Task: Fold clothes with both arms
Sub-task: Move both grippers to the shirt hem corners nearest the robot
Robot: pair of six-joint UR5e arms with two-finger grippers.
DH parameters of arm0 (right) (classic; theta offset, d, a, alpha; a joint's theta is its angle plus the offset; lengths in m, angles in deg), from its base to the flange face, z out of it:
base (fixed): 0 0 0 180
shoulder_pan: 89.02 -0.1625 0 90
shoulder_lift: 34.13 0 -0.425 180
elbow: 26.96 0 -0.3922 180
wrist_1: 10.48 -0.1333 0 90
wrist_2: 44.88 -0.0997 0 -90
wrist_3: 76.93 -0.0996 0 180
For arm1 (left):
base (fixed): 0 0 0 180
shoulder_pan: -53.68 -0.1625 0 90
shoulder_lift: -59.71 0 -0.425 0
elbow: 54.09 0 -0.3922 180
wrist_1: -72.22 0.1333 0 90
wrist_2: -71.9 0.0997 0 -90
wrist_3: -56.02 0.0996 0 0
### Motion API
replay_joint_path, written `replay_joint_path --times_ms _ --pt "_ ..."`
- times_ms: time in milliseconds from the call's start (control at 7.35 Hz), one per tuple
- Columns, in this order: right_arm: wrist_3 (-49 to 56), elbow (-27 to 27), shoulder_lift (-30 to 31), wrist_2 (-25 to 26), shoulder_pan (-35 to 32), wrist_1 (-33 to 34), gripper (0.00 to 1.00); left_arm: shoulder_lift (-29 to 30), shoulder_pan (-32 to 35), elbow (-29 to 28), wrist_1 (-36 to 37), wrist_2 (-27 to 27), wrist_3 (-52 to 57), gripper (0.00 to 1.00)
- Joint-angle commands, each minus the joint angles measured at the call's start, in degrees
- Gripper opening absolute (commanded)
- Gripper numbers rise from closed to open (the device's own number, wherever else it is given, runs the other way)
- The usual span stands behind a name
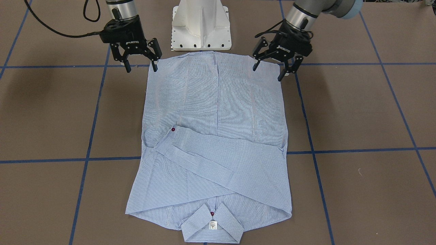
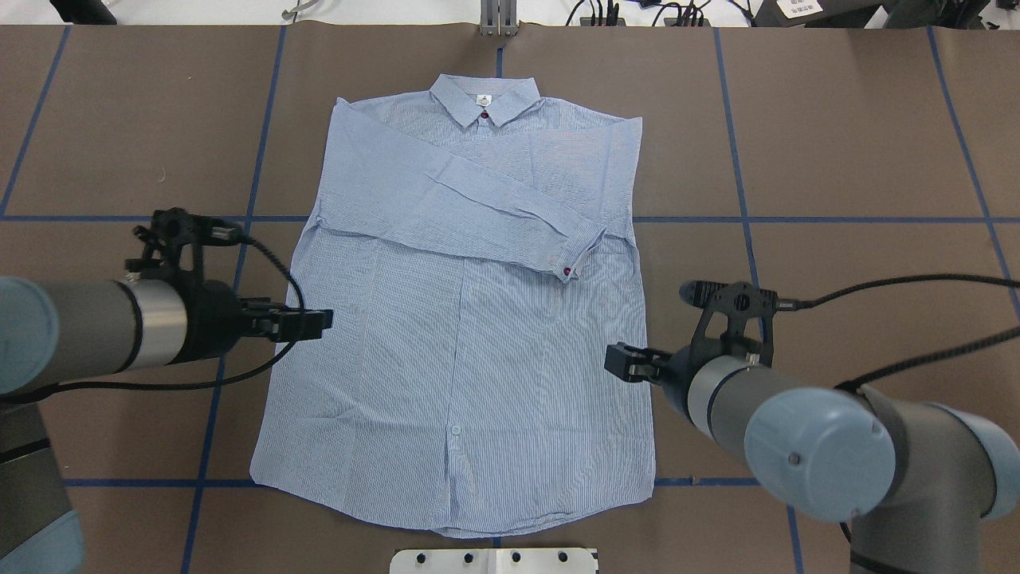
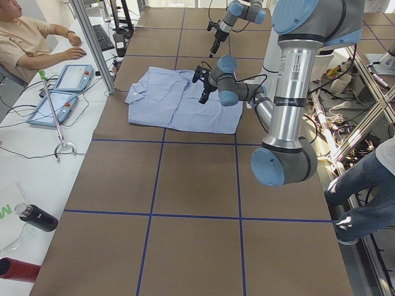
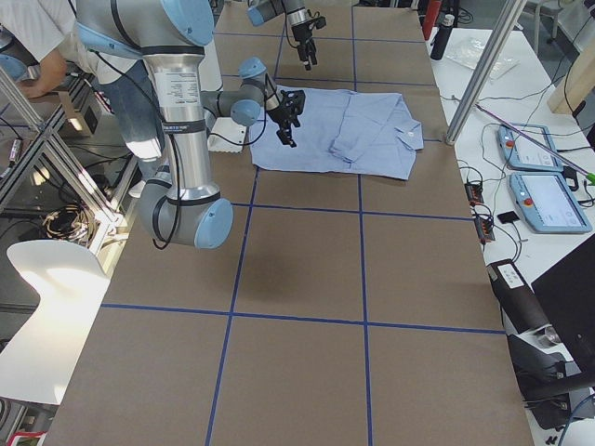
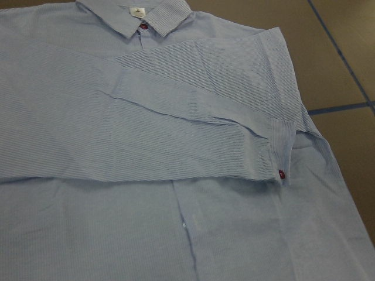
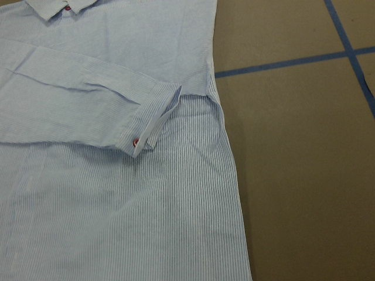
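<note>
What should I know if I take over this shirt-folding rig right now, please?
Left gripper: open, empty, over one side edge of the shirt, near the hem.
Right gripper: open, empty, over the opposite edge.
Shirt: flat, front up, collar at the far end.
Done: sleeve folded across the chest; none sticks out.
Left: probably grasp the hem end, fold the body toward the collar.

Over the 2 hem corners of the flat shirt, the left gripper and right gripper seemingly hover, both spread wide.
</note>
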Motion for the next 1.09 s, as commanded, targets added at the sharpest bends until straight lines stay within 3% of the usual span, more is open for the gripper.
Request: replay_joint_path --times_ms 0,136,272,681,953 --pt "-3.68 1.43 2.75 6.15 5.78 0.08 1.0 -11.53 -3.9 -0.35 -10.8 3.69 -6.52 1.0" --pt "-3.68 1.44 2.75 6.25 5.79 0.08 1.0 -11.92 -9.67 -1.66 -10.56 9.29 -11.17 1.0" --pt "-3.68 1.44 2.84 6.34 5.79 0.08 1.0 -11.83 -12.86 -4.02 -10.55 11.34 -15.05 1.0" --pt "-3.68 1.35 2.75 6.34 5.88 0.08 1.0 -11.83 -16.05 -5.36 -8.97 12.86 -17.2 0.97" --pt "-3.68 1.35 2.75 6.78 5.88 0.08 1.0 -11.57 -18.25 -5.45 -7.32 12.95 -17.29 0.73"
